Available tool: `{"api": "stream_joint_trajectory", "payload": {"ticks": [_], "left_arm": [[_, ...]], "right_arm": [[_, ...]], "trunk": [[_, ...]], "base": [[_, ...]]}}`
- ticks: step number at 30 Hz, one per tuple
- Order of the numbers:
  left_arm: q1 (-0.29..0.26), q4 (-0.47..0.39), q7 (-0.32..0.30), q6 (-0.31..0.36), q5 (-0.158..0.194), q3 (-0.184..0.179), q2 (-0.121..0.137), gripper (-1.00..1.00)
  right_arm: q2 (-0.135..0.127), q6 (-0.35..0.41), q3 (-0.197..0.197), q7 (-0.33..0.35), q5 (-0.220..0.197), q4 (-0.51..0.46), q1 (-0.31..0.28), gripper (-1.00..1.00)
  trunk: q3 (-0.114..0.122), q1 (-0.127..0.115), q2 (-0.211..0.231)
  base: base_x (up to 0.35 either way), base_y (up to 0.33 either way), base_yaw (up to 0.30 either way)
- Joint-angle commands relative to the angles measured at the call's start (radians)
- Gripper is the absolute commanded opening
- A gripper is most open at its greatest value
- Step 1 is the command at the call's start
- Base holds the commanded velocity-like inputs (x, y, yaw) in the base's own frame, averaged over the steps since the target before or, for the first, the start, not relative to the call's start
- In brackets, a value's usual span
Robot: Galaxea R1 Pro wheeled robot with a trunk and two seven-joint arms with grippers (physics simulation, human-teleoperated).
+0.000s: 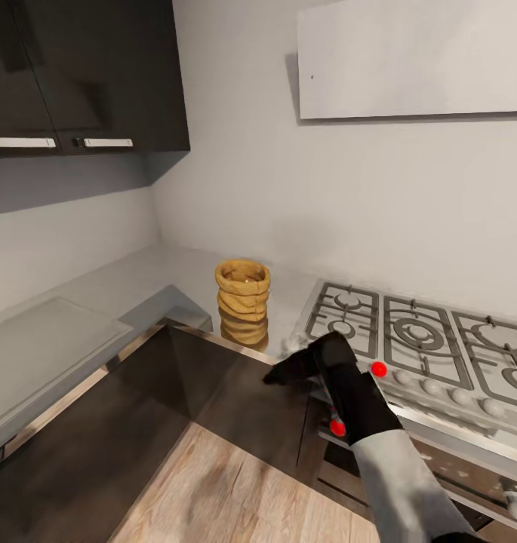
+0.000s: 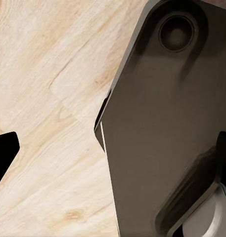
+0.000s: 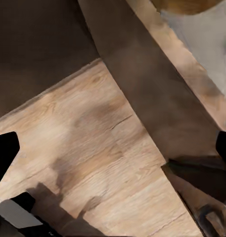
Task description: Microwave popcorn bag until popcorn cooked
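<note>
Rising from the lower right of the head view, my right arm reaches up toward frame centre, its gripper hanging over the dark cabinet fronts just below the countertop edge. I cannot tell from here how far its fingers are parted. Just above and left of the gripper, the popcorn bag stands upright on the countertop, near the corner and beside the gas hob at right. Dark wall cabinets fill the upper left.

Left wrist view: wooden floor and a dark robot part; black fingertips sit at opposite frame edges, so the fingers stand wide apart, holding nothing.

Right wrist view: floor, dark cabinet, and the bag's tan base at the top edge; the fingers are likewise spread wide and empty.
</note>
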Motion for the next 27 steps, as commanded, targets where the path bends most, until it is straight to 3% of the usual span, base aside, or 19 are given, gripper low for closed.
{"api": "stream_joint_trajectory", "payload": {"ticks": [1,5,9,12,14,15,17,20,24,26,27], "left_arm": [[0.000,-0.002,0.002,-0.002,0.003,0.004,0.000,1.00],[0.000,-0.002,0.002,-0.002,0.003,0.004,0.000,1.00],[0.000,-0.002,0.002,-0.002,0.003,0.004,0.000,1.00],[0.000,-0.002,0.002,-0.002,0.003,0.004,0.000,1.00],[0.000,-0.002,0.002,-0.002,0.003,0.004,0.000,1.00],[0.000,-0.002,0.002,-0.002,0.003,0.004,0.000,1.00],[0.000,-0.002,0.002,-0.002,0.003,0.004,0.000,1.00],[0.000,-0.002,0.002,-0.002,0.003,0.004,0.000,1.00],[0.000,-0.002,0.002,-0.002,0.003,0.004,0.000,1.00],[0.000,-0.002,0.002,-0.002,0.004,0.004,0.000,1.00],[0.000,-0.002,0.002,-0.002,0.004,0.004,0.000,1.00]], "right_arm": [[0.000,0.003,0.013,0.011,-0.020,-0.004,-0.049,1.00],[0.000,0.003,0.032,0.012,-0.127,-0.003,-0.253,1.00],[0.000,0.003,0.034,0.008,-0.148,0.018,-0.426,1.00],[0.000,0.003,0.026,0.002,-0.150,0.136,-0.603,1.00],[0.000,0.003,0.004,-0.007,-0.150,0.239,-0.695,1.00],[0.000,0.003,-0.030,-0.022,-0.149,0.317,-0.752,1.00],[0.000,0.003,-0.085,-0.067,-0.149,0.400,-0.806,1.00],[0.000,0.003,-0.156,-0.227,-0.148,0.453,-0.840,1.00],[0.000,0.003,-0.291,-0.578,-0.149,0.470,-0.849,1.00],[0.000,0.003,-0.348,-0.756,-0.154,0.483,-0.848,1.00],[0.000,0.003,-0.362,-0.810,-0.162,0.491,-0.845,1.00]], "trunk": [[-0.001,0.000,-0.001],[-0.001,0.000,-0.001],[-0.001,0.000,-0.001],[-0.001,0.000,-0.001],[-0.001,0.000,-0.001],[-0.001,0.000,-0.001],[-0.001,0.000,-0.001],[-0.001,0.000,-0.001],[-0.001,0.000,-0.001],[-0.001,0.000,-0.001],[-0.001,0.000,-0.001]], "base": [[0.000,0.000,0.000],[0.000,0.000,0.000],[0.000,0.000,0.000],[0.000,0.000,0.000],[0.000,0.000,0.000],[0.000,0.000,0.000],[0.000,0.000,0.000],[0.000,0.000,0.000],[0.000,0.000,0.000],[0.000,0.000,0.000],[0.000,0.000,0.000]]}}
